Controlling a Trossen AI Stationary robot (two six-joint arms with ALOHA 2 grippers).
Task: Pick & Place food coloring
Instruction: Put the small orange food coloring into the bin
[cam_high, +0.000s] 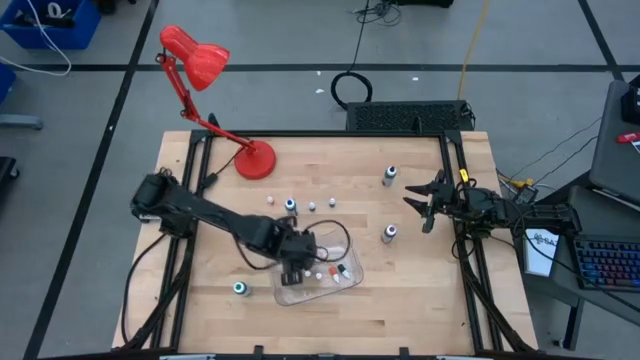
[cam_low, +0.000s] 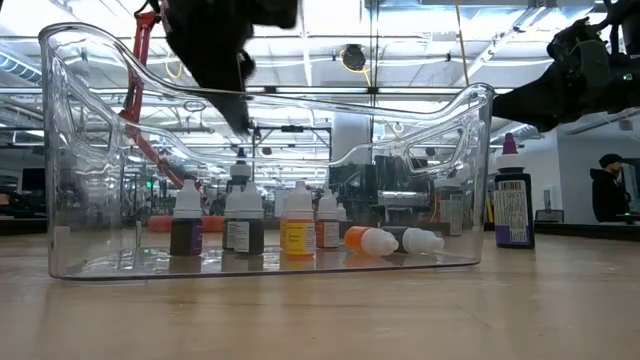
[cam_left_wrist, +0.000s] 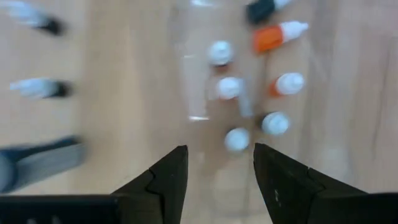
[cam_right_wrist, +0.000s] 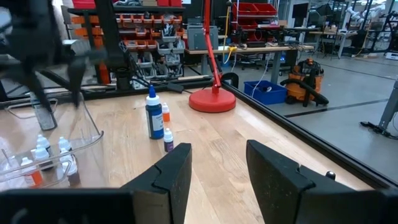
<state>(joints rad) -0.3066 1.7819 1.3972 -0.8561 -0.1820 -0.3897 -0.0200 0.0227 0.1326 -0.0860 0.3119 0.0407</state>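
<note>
The food coloring shows as several tiny white-capped dropper bottles. Some are in the clear tray (cam_high: 345, 282): in the low view several stand upright (cam_low: 297, 228) on its floor and two lie on their sides (cam_low: 372, 240). Others stand loose on the table (cam_high: 312, 207). My left gripper (cam_high: 296, 262) hangs open above the tray's left part, pointing down; its wrist view looks down on white caps (cam_left_wrist: 237, 139) between the open fingers (cam_left_wrist: 221, 155). My right gripper (cam_high: 424, 206) waits open at the table's right side, above the wood (cam_right_wrist: 217, 163).
A red desk lamp (cam_high: 255, 160) stands at the far left. Larger bottles stand at the far right (cam_high: 389, 176), right of the tray (cam_high: 389, 234) and near the left front (cam_high: 240, 288). A black cable (cam_high: 335, 235) loops by the tray. A blue bottle (cam_right_wrist: 154, 113) shows ahead of the right gripper.
</note>
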